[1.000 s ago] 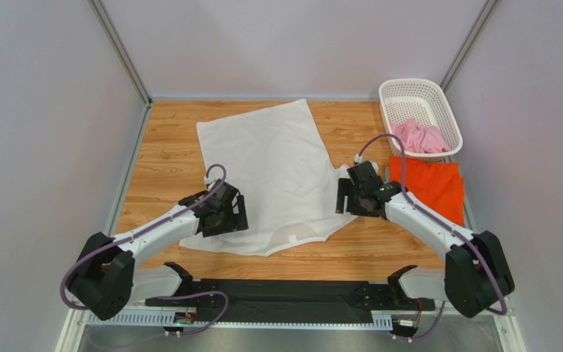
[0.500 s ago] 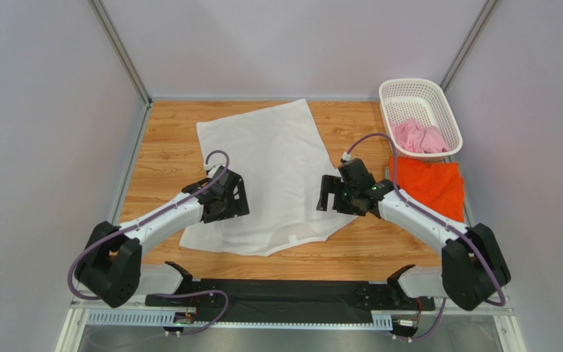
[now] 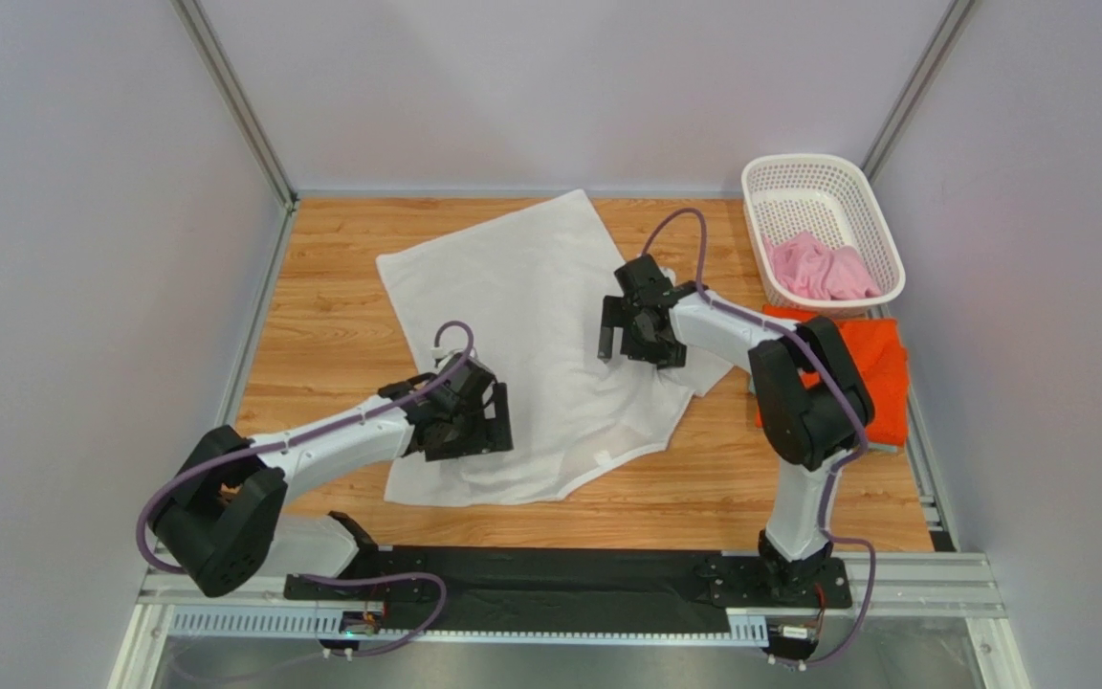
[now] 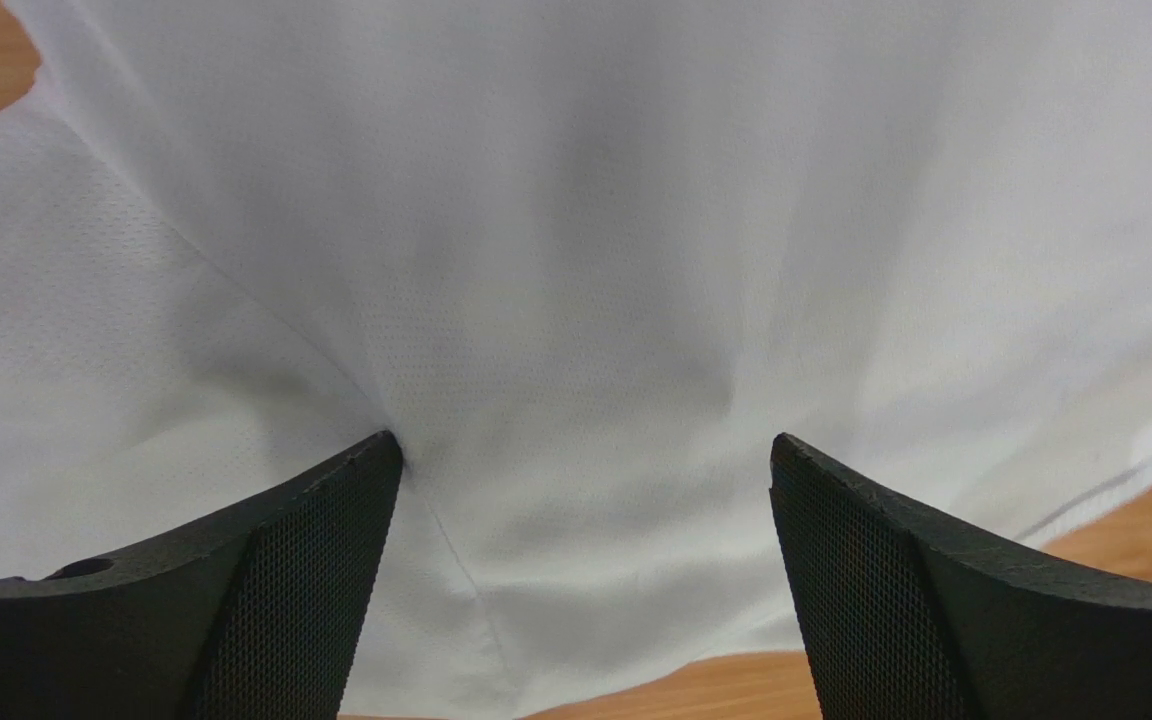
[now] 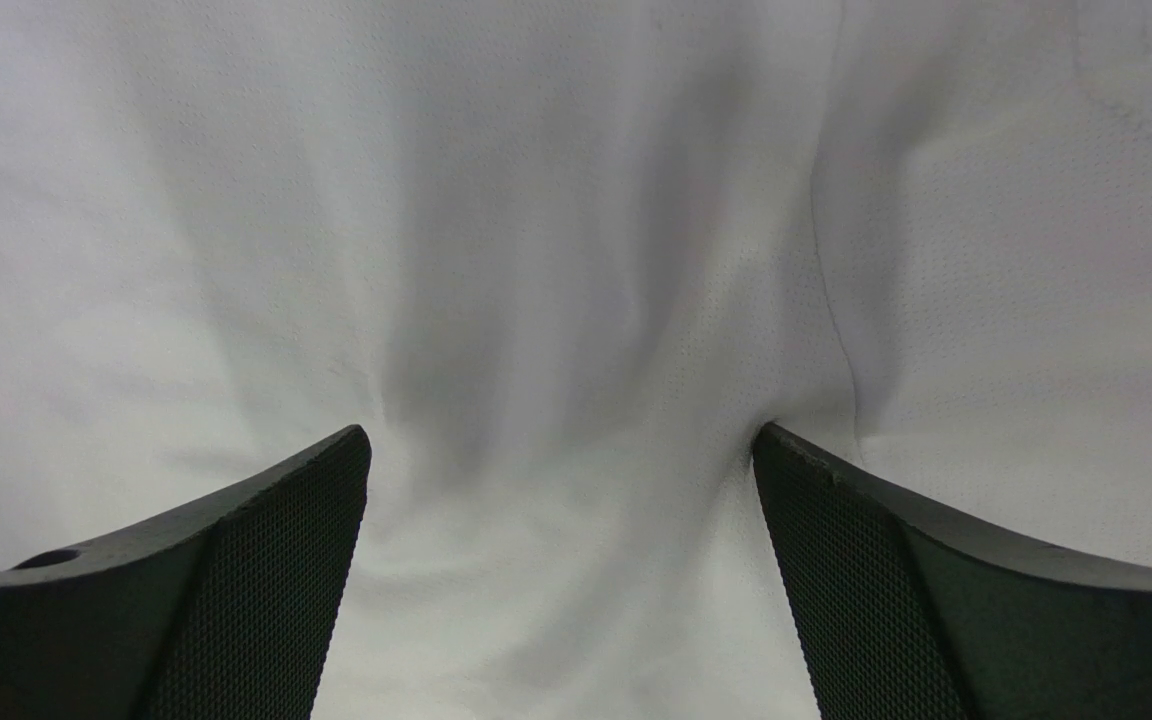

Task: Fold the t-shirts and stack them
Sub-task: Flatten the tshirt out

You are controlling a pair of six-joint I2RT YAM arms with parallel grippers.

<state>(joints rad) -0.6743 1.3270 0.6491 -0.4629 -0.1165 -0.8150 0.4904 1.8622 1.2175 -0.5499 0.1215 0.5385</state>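
A white t-shirt [image 3: 535, 309] lies spread on the wooden table, rumpled around its near half. My left gripper [image 3: 485, 428] stands open on its near left part; in the left wrist view the gripper [image 4: 579, 458] has both fingertips [image 4: 364, 465] pressed into the white cloth [image 4: 582, 225], which puckers at the left tip. My right gripper [image 3: 623, 339] is open on the shirt's right side, and in the right wrist view the gripper [image 5: 557, 443] spans bunched white cloth [image 5: 537, 225]. An orange t-shirt [image 3: 880, 366] lies flat at the right. A pink t-shirt [image 3: 823, 269] sits crumpled in the basket.
A white lattice basket [image 3: 808, 167] stands at the back right corner. Grey walls close in the table on the left, back and right. The right arm [image 3: 801, 395] reaches across the orange shirt's left edge. Bare wood [image 3: 320, 309] shows left of the white shirt.
The right gripper opened wider and moved far-left onto the white shirt, dragging its right side toward the back. The left gripper slid right. The shirt has shifted and wrinkled.
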